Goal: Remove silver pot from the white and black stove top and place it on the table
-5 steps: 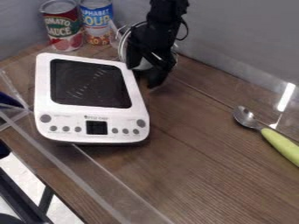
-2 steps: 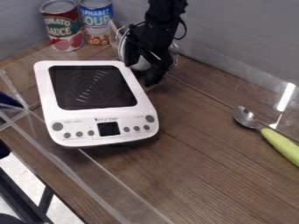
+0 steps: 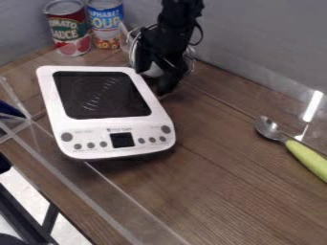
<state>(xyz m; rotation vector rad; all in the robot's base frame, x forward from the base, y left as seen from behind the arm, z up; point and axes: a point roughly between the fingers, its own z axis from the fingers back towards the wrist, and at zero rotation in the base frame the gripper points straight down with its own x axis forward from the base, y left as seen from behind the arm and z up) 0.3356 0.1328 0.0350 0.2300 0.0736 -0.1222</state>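
The white stove top (image 3: 113,142) with its black square surface lies on the left of the brown table (image 3: 224,167), and nothing stands on it. Just past its back right corner, the silver pot (image 3: 155,67) shows only as a small shiny patch low on the table, mostly hidden by my black gripper (image 3: 163,71). The gripper points down over the pot, open, with one finger (image 3: 143,50) on each side of it. Whether the fingers touch the pot I cannot tell.
Two labelled food cans (image 3: 67,26) (image 3: 106,24) stand against the back wall behind the stove. A spoon (image 3: 271,127) with a yellow-green handle lies at the right edge. Clear plastic panels (image 3: 76,191) line the table's front and right edges.
The stove top has slid and turned a little, its front edge swinging to the right. My gripper stays in the same place over the pot, still open.
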